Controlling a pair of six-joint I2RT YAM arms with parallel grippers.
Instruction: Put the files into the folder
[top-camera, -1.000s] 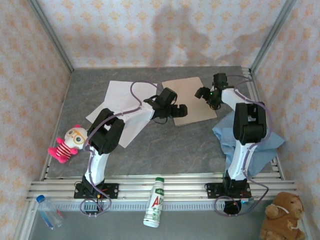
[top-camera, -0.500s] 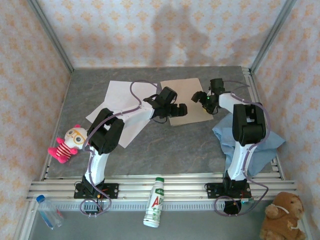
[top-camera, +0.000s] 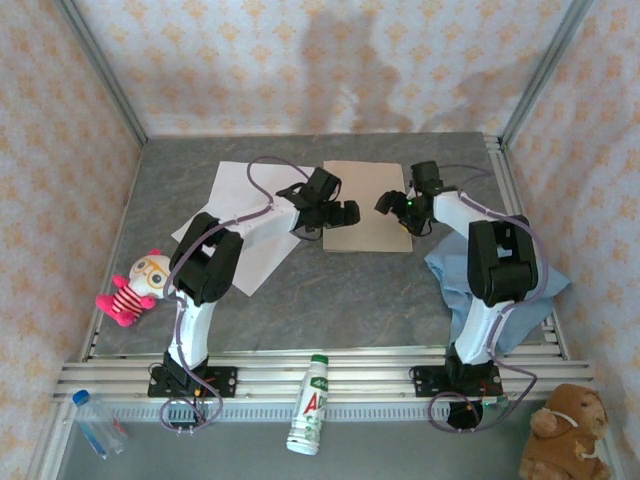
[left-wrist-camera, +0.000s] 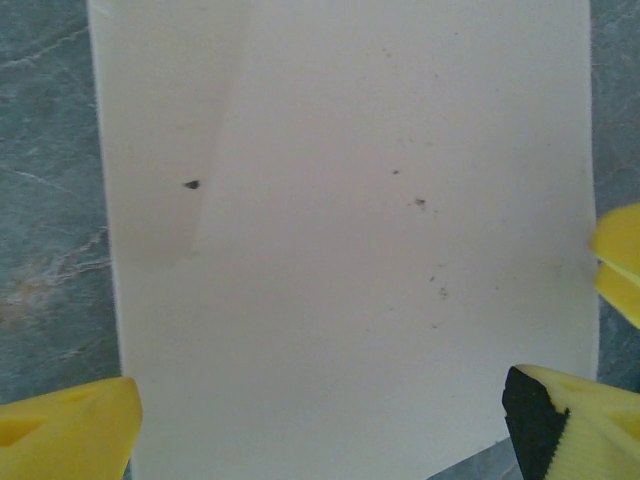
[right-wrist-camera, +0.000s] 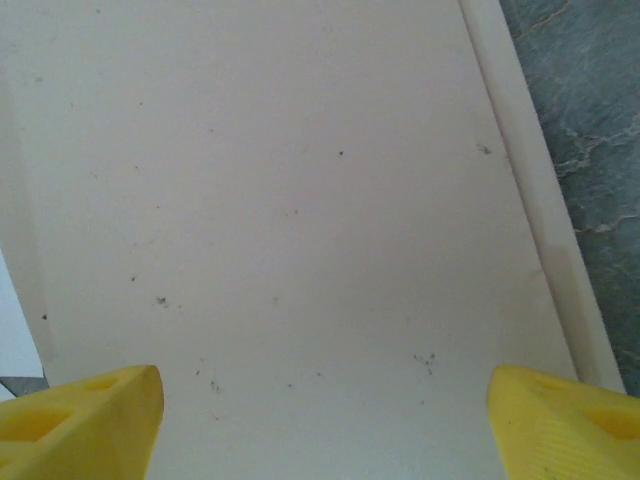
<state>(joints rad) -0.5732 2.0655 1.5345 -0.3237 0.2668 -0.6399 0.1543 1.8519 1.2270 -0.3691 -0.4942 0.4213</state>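
Now | top external: folder (top-camera: 366, 205) at 12 o'clock on grey marbled counter (top-camera: 330, 300), turned squarer than a second ago; files (top-camera: 240, 185) at 10 o'clock; bottle (top-camera: 312, 405) at 6, large red letter A readable, green lettering unreadable; floral wallpaper (top-camera: 300, 60) around | left wrist: left gripper (left-wrist-camera: 315, 425) jaws released above folder | right wrist: right gripper (right-wrist-camera: 322, 425) jaws released above folder

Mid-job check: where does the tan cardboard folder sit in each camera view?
Top external: the flat tan cardboard folder lies centre, toward the back.
Left wrist: it spans the middle, looking pale, with table at both sides.
Right wrist: it covers left and centre, its edge running down the right.
Shared landmark: the grey marbled table.
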